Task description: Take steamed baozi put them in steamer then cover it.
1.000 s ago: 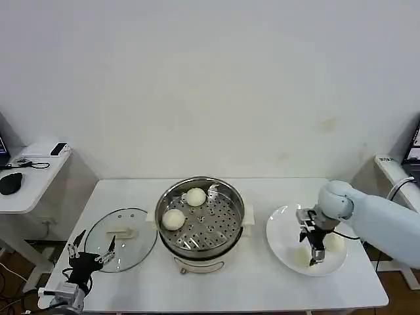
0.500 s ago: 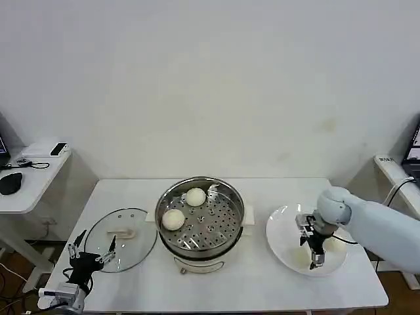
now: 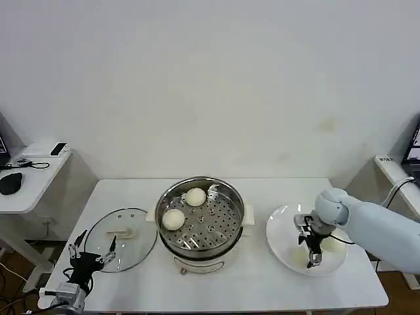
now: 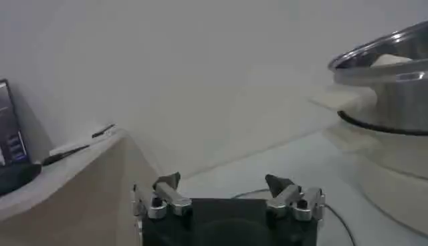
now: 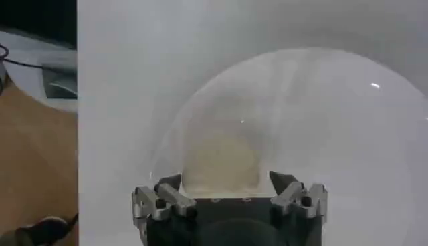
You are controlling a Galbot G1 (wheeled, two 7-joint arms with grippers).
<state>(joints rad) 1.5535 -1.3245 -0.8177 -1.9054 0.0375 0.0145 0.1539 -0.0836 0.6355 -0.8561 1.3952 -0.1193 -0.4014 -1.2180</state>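
On the white plate (image 3: pixel 283 244) at the bench's right, a bun (image 5: pixel 221 155) lay between your right gripper's (image 3: pixel 314 257) open jaws, which had crept nearer; two buns (image 3: pixel 174 218) sat in the steamer (image 3: pixel 199 216). Left gripper (image 3: pixel 90 254) idled open beside the lid (image 3: pixel 121 238).

You get even, bright, diffuse light from above in the head view, with soft, short shadows under the steamer (image 3: pixel 199 222) and along the table (image 3: pixel 151 279) edge. Small highlights glint on the steamer's steel rim and on the cover (image 3: pixel 121 239). The white plate (image 3: pixel 283 244) nearly washes out against the tabletop. In the left wrist view the picture is dimmer and soft, the background hazy. In the right wrist view the plate (image 5: pixel 321 120) looks pale and low in contrast, with tiny specks of glare.
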